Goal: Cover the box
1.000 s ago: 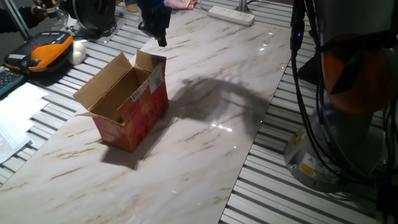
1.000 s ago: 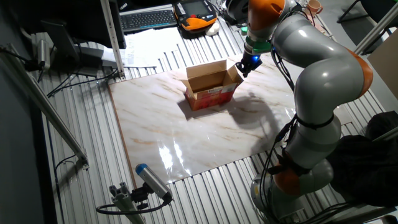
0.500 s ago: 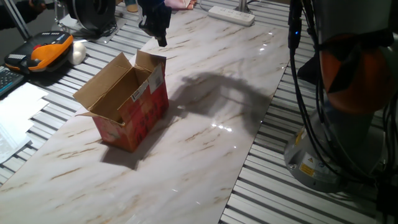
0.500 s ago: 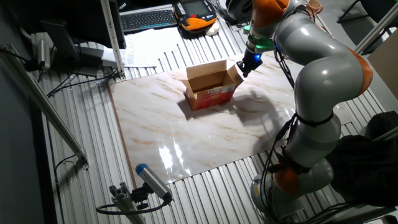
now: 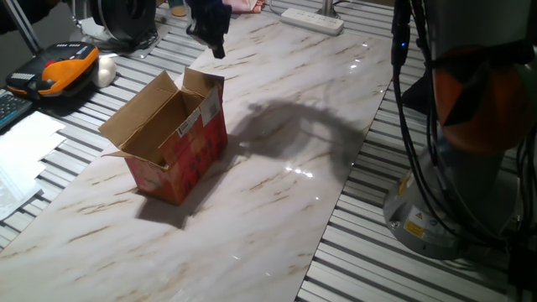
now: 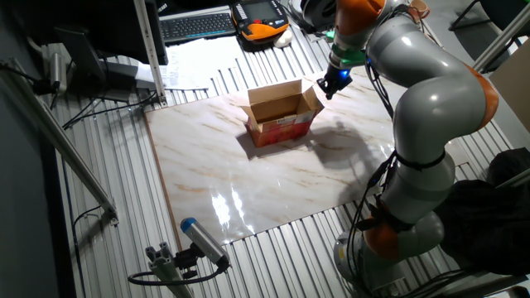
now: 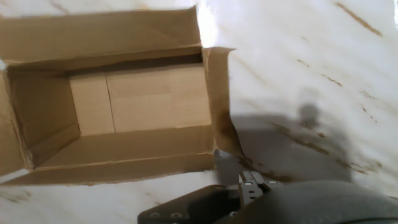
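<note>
Item: the box [image 5: 172, 138], red outside and brown within, stood open-topped on the marble table [image 5: 277, 193] with all flaps splayed — the gripper [image 5: 215, 38] hung above its end flap [image 5: 204, 91], likely staged to fold it — fingers shut.

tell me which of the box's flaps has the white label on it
The long side flap nearest the robot's base: its white barcode label faces outward above the red wall. The other flaps show only plain brown cardboard.
</note>
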